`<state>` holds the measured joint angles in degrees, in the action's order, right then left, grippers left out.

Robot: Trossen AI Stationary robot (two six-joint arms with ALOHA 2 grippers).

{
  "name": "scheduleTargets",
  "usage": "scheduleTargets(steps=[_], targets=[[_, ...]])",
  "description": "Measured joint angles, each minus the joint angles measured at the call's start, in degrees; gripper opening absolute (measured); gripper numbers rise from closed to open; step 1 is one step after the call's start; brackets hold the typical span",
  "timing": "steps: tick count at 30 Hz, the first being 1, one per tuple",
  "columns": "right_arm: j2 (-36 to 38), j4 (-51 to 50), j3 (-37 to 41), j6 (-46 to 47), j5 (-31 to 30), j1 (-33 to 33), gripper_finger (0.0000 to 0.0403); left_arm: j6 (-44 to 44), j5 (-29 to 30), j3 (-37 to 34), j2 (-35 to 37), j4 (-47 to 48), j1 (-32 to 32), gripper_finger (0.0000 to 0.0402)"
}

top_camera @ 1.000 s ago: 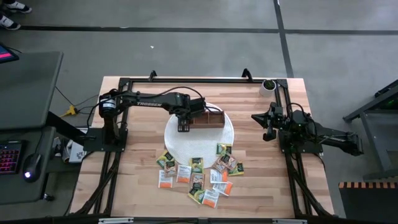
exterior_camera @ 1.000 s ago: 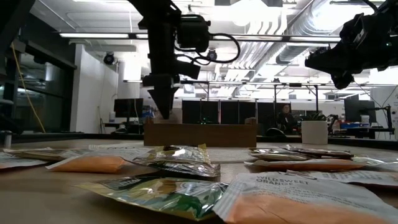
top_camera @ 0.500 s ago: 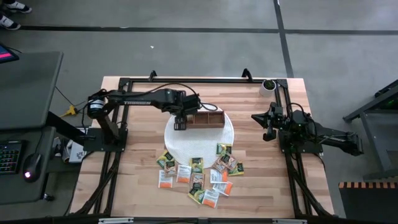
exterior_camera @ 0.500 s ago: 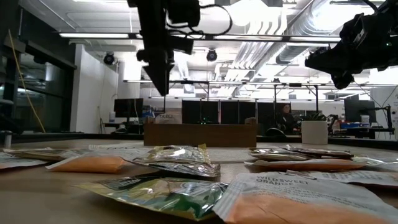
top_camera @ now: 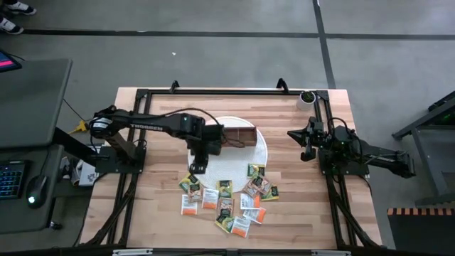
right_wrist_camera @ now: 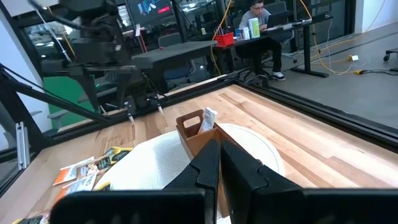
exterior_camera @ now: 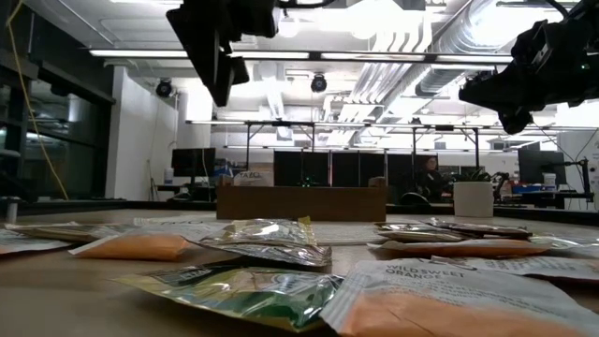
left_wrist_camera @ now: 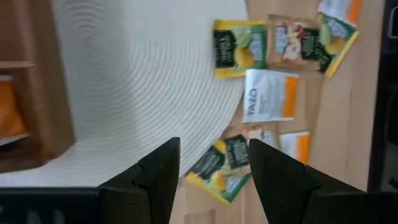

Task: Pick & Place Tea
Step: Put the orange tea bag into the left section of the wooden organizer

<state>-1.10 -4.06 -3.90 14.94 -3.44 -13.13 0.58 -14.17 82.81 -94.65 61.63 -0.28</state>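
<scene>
1. Tea packets lie scattered flat on the wooden table, in a loose cluster just off the near edge of the round white mat; a few overlap each other.
2. Wooden box sits on the mat's far side, compartments facing up, placed as the likely drop target; the left wrist view shows something orange already in one compartment.
3. Left gripper hangs over the mat's near edge, close to the nearest packets, fingers spread apart and holding nothing. Judgement: it is lining up for a pick.
4. Left wrist view: a green-yellow packet lies between the fingers' line of sight, tilted diagonally across the mat's rim; a white-orange packet beside it sits nearly square to the table's edge.
5. Packets are roughly square, so no clear long axis; printed faces up, rotations mixed.
6. Right gripper waits at the table's right side, fingers pressed together, empty, well apart from the packets.
</scene>
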Motion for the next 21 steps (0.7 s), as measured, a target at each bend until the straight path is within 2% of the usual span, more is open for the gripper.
scheduleTargets(steps=[15,21], targets=[[0.0,0.01,0.0,0.0,-0.02,0.0,0.0012,-2.41,-7.36,-13.8,-0.04,-18.01,-9.3,0.0189],[-0.01,0.01,0.0,0.0,0.0,0.0,0.0012,-2.74,-7.46,-18.02,-0.07,-23.39,-11.15,0.0198]])
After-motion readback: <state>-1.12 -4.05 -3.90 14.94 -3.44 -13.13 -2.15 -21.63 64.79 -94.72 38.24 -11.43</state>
